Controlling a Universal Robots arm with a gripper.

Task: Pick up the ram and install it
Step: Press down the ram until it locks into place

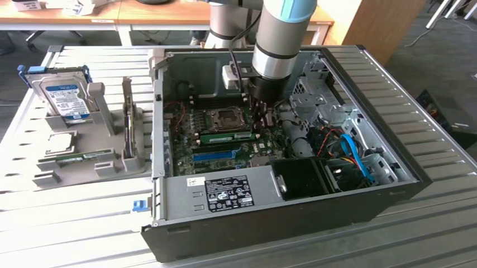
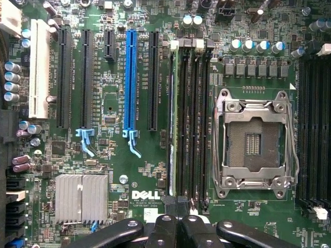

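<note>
Open computer case (image 1: 298, 223) lay on its side on the slatted desk (image 1: 417, 240), taking up the middle and the exterior view's right, with its far wall close to the desk's far edge. Bare desk remained along the near edge and the right edge. A grey fixture (image 1: 104, 162) stood toward the desk's edge at the exterior view's left, carrying the hard drive (image 1: 66, 97), the processor chip (image 1: 60, 142) and a second green stick (image 1: 75, 159). Inside the case room was tight: a black shroud (image 1: 302, 177) by the near wall, drive cage and cables to the right. The arm (image 1: 280, 39) came straight down through the open side, the hand (image 1: 262, 118) pointing down at the board just beside the processor socket (image 1: 225, 116). In the wrist view the hand (image 2: 178, 227) had its fingers drawn together, nothing seen between them. The ram (image 1: 225, 135) sat edge-on in a memory slot between the socket and the blue slot (image 1: 216, 155), apart from the hand; in the wrist view the ram (image 2: 172, 124) filled the slot farthest from the socket (image 2: 253, 137), nearest the blue slot (image 2: 130, 82). Whether its end latches were closed was not discernible. The fingers' bases were cut off at the wrist view's border; the arm's upper part was cut off in the exterior view.
</note>
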